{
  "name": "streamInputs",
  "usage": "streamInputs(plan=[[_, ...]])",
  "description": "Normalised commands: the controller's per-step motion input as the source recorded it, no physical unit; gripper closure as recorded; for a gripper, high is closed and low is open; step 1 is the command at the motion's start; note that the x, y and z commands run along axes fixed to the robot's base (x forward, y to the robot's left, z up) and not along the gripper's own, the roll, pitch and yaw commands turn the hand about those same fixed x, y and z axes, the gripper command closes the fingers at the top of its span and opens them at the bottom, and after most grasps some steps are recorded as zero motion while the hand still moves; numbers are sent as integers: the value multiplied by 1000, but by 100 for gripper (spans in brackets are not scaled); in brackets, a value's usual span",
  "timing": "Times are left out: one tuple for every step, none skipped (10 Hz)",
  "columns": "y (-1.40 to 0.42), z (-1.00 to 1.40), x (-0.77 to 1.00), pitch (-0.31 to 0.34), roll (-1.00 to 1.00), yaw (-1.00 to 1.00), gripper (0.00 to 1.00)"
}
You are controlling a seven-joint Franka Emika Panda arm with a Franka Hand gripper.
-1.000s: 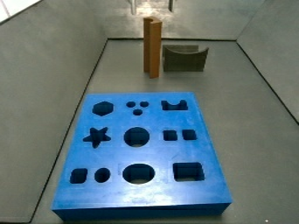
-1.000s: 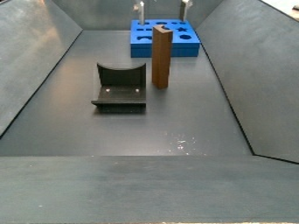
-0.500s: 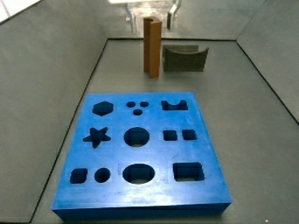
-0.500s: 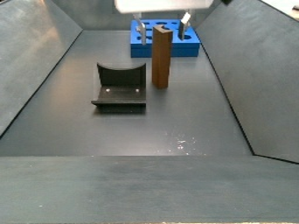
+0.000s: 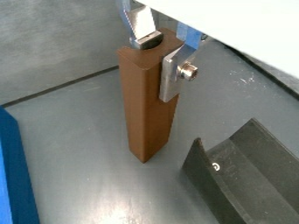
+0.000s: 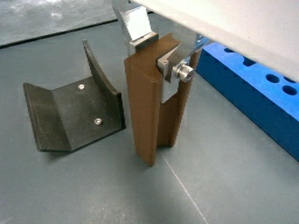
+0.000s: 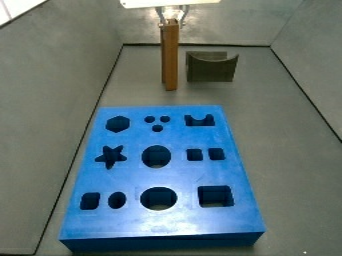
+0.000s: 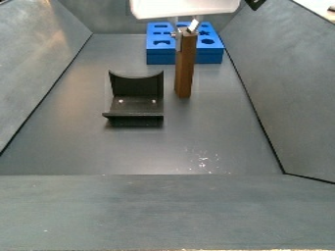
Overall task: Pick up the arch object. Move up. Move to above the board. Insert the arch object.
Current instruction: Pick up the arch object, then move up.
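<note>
The arch object, a tall orange-brown column [image 7: 171, 55], stands upright on the grey floor beyond the far end of the blue board [image 7: 134, 178]. It shows in both wrist views [image 5: 142, 105] [image 6: 146, 114] and in a side view [image 8: 185, 69]. My gripper [image 7: 171, 22] is down over the column's top, with its silver fingers pressed on two opposite faces [image 5: 162, 54] [image 6: 158, 54]. The column's foot still rests on the floor. The board's edge shows beside the column in a wrist view [image 6: 251, 96].
A squat dark grey-green block with a curved notch [image 7: 211, 67] lies just beside the column, also in a side view [image 8: 133, 96] and both wrist views [image 5: 246, 171] [image 6: 65, 109]. Sloped grey walls [image 7: 67, 90] enclose the floor.
My gripper has come down from above the column onto its top. Its fingers, spread wide earlier, have closed in on the column. The column has turned and shifted slightly.
</note>
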Motion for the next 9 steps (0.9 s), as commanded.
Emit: streamInputs(plan=[[0, 0, 0, 0, 0, 0, 100], [0, 0, 0, 0, 0, 0, 100], [0, 0, 0, 0, 0, 0, 100], [0, 0, 0, 0, 0, 0, 100], [0, 0, 0, 0, 0, 0, 100], [0, 0, 0, 0, 0, 0, 100], [0, 0, 0, 0, 0, 0, 100], [0, 0, 0, 0, 0, 0, 100], [0, 833, 0, 0, 0, 0, 100]])
